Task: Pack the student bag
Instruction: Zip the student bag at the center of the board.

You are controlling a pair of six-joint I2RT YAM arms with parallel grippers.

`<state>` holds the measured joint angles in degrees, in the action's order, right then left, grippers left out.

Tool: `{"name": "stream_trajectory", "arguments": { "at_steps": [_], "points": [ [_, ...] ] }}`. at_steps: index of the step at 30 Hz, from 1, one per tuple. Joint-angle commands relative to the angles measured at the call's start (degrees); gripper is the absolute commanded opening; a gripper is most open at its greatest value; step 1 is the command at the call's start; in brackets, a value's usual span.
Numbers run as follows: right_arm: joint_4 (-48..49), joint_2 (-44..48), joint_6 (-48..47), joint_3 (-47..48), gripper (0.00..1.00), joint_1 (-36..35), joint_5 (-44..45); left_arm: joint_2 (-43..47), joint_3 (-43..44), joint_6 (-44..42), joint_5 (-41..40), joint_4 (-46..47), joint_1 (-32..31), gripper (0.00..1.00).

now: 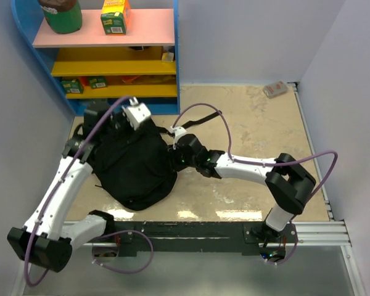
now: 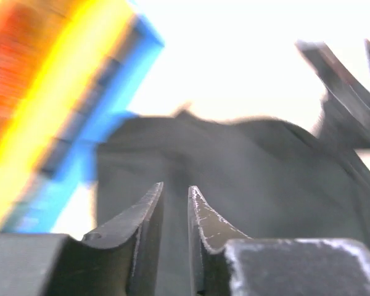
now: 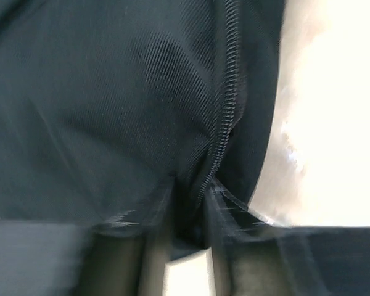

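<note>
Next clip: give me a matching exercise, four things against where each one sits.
Things:
1. bag
2. green jar
3. yellow-green box
4. small grey item

Places:
A. pink top shelf, right
B. table, far right corner
C. table, between the arms
D. pink top shelf, left

Pairs: 1-C, 2-D, 3-A, 4-B

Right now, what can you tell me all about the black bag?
The bag is a big, soft, black fabric backpack lying slumped on the beige table, in front of a blue shelf. A strap trails out to its far right. The right wrist view shows ribbed cloth and a zip up close. The right gripper is opening at the bag's right edge by the zip. The left gripper is over its far end, nearly shut, holding nothing I can see.
</note>
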<state>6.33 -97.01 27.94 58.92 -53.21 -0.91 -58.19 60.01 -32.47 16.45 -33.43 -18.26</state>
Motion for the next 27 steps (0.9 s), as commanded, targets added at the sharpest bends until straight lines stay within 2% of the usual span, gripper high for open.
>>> {"name": "stream_trajectory", "arguments": {
  "at_steps": [1, 4, 9, 11, 18, 27],
  "points": [
    [-6.15, 6.64, -4.29, 1.1, 0.51, -0.76, 4.47, -8.5, 9.85, 4.52, 4.02, 5.66, 7.27, 0.31],
    [-9.49, 8.68, -8.25, 6.2, 0.72, 1.61, 7.31, -15.18, 11.97, 2.94, 7.09, 3.99, 9.03, 0.35],
    [-6.6, 7.37, -15.1, 12.44, 0.83, 3.81, 7.15, -16.87, 9.87, 1.0, 14.21, 3.72, 9.65, 0.36],
    [-2.13, 5.09, -17.47, 13.68, 0.83, 4.25, 3.48, -16.08, 8.9, 1.18, 14.75, 3.72, 9.82, 0.36],
    [2.01, -3.43, -23.11, 20.18, 0.74, 5.57, -9.09, -14.32, 8.63, 3.81, 16.94, 3.9, 12.36, 0.36],
    [3.25, -9.33, -23.2, 23.09, 0.68, 7.24, -12.54, -15.28, 8.02, 3.11, 18.53, 3.28, 13.87, 0.36]
  ]
}}
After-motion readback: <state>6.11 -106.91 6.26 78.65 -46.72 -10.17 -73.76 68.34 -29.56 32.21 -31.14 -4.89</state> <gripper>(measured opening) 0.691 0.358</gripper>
